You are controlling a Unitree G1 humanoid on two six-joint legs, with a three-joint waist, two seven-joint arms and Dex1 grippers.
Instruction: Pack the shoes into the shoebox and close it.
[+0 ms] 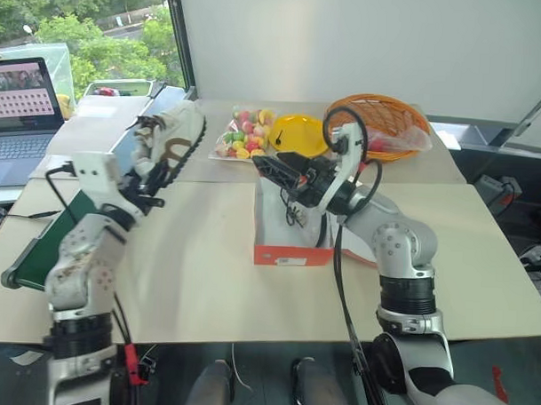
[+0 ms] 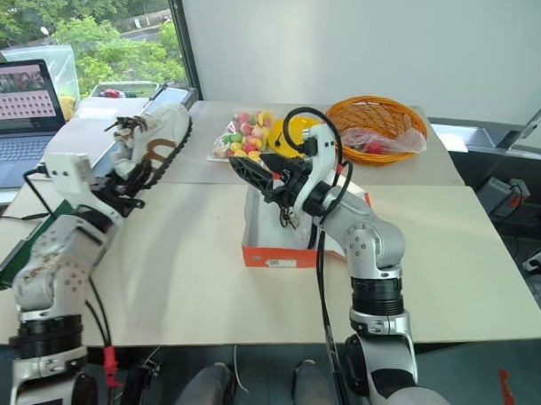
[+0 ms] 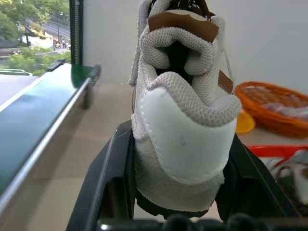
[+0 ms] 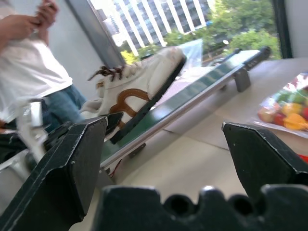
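Left jaws [image 3: 180, 211] clamped on sneaker [image 1: 170, 141] heel, right jaws [image 1: 270, 170] wide open over shoebox [image 1: 291, 243]

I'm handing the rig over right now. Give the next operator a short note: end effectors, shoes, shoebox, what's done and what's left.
Left end effector: shut on one shoe at its heel, held in the air left of the shoebox.
Right end effector: open, empty, over the shoebox.
Shoebox: on the table, open.
Done: one shoe is picked up; dark laces show inside the box, so the other shoe appears to be in.
Left: put the held shoe in and close the lid.
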